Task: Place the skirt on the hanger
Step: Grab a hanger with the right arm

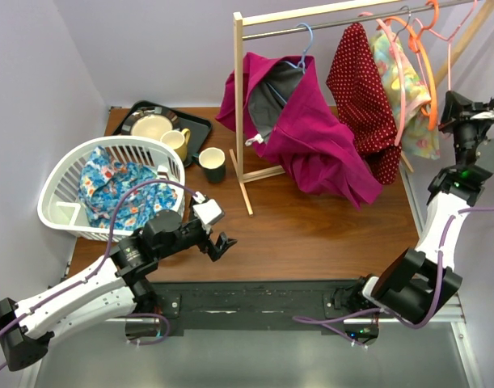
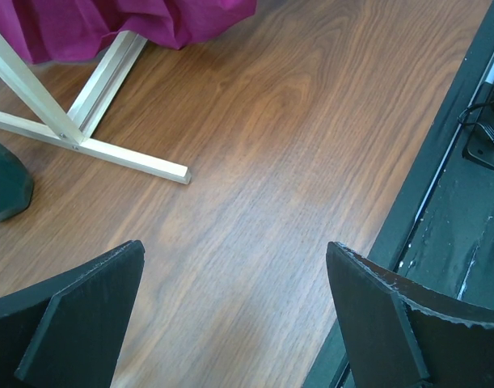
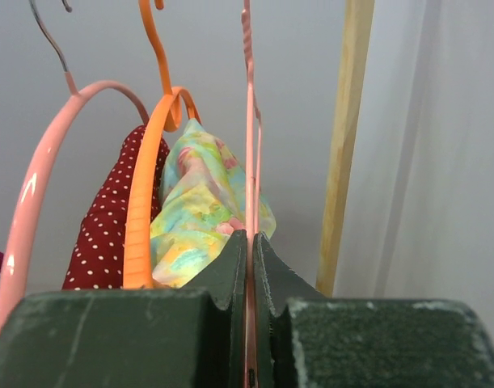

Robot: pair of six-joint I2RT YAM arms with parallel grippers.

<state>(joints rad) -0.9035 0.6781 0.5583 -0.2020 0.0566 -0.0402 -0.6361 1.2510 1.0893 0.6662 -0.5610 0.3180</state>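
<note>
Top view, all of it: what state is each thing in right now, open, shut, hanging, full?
Left gripper, open, empty, above the table.
Right gripper, shut on the thin pink hanger.
Magenta garment, hanging on a blue hanger.
Red dotted garment, hanging on the rack.
Laundry basket, holding a blue floral cloth.
Yellow mug, upright on the tray.
Dark cup, upright on the table.

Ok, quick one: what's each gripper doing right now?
Left gripper: open, holding nothing, above the table.
Right gripper: shut on a thin pink hanger.
</note>
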